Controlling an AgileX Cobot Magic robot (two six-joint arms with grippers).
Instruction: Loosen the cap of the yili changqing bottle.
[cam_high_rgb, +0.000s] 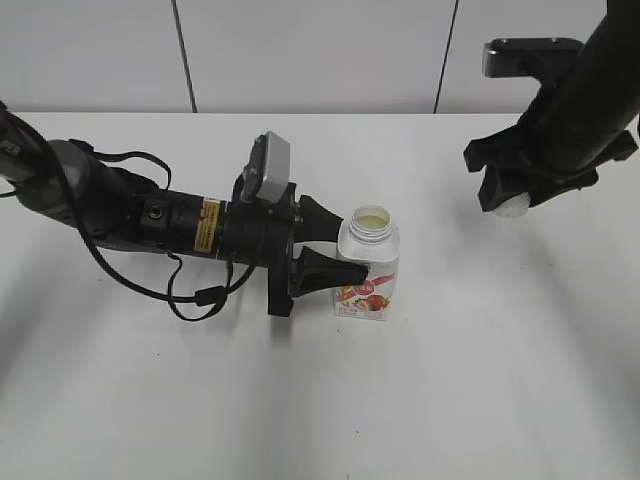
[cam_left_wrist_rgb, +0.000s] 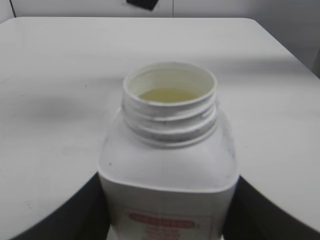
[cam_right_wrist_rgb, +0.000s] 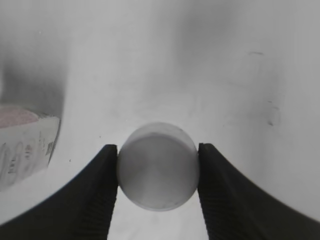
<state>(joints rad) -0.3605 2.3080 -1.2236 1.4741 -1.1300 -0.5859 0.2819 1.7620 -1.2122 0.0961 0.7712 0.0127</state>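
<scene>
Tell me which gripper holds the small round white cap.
The right gripper, raised off to the side with the small round white plastic cap between its fingers. The left gripper clamps the open white squarish bottle.

We see the yili changqing bottle (cam_high_rgb: 368, 275) standing upright on the white table, a small white squarish plastic bottle with sloped shoulders, a pink-red fruit label on its front and a wide threaded neck that is open, showing pale yellowish liquid inside (cam_left_wrist_rgb: 169, 95). Black fingers press against its body from the left side. The cap (cam_high_rgb: 513, 206), small, round and white, is off the bottle and well apart to its right, raised above the table and pinched between two black fingers (cam_right_wrist_rgb: 158, 173).
</scene>
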